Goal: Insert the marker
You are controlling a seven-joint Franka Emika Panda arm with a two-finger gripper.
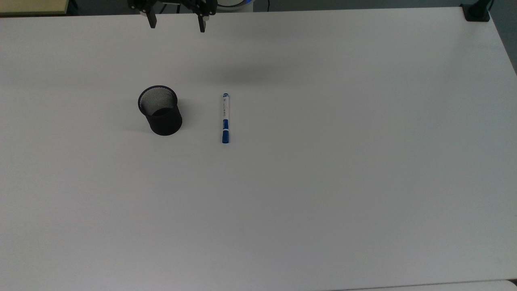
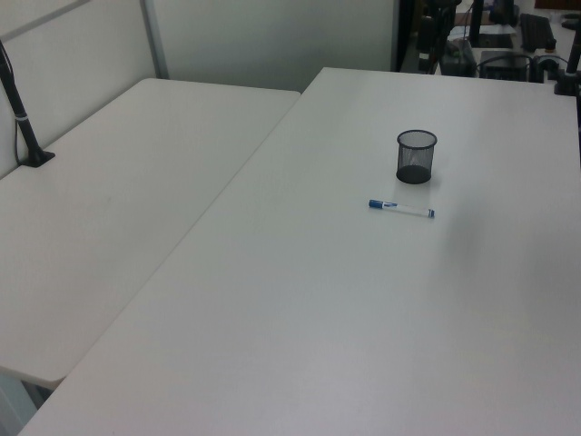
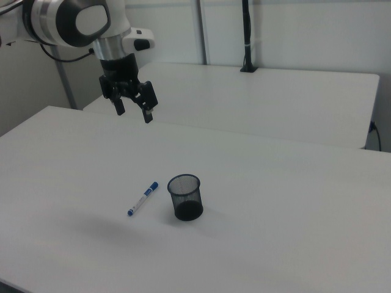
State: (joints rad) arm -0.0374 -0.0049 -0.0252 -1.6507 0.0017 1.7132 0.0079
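The marker point(image 1: 225, 118) lies flat on the white table point(image 1: 323, 182), white barrel with a blue cap toward the top view's bottom; I also see the marker point(image 2: 401, 209) in the left view and the marker point(image 3: 142, 199) in the right view. A black mesh cup point(image 1: 159, 109) stands upright just to its left in the top view; the cup point(image 3: 185, 197) is on the marker's right in the right view, and the cup point(image 2: 416, 156) stands behind the marker in the left view. My gripper point(image 1: 176, 23) hangs open and empty high above the table's far edge; in the right view the gripper point(image 3: 133, 111) is well above and behind the marker.
A second white table point(image 2: 109, 209) adjoins on the left view's left, with a black post point(image 2: 23, 118) clamped to it. Another black clamp point(image 1: 476, 12) sits at the top view's top right corner. Desks with equipment point(image 2: 508, 45) stand beyond the far edge.
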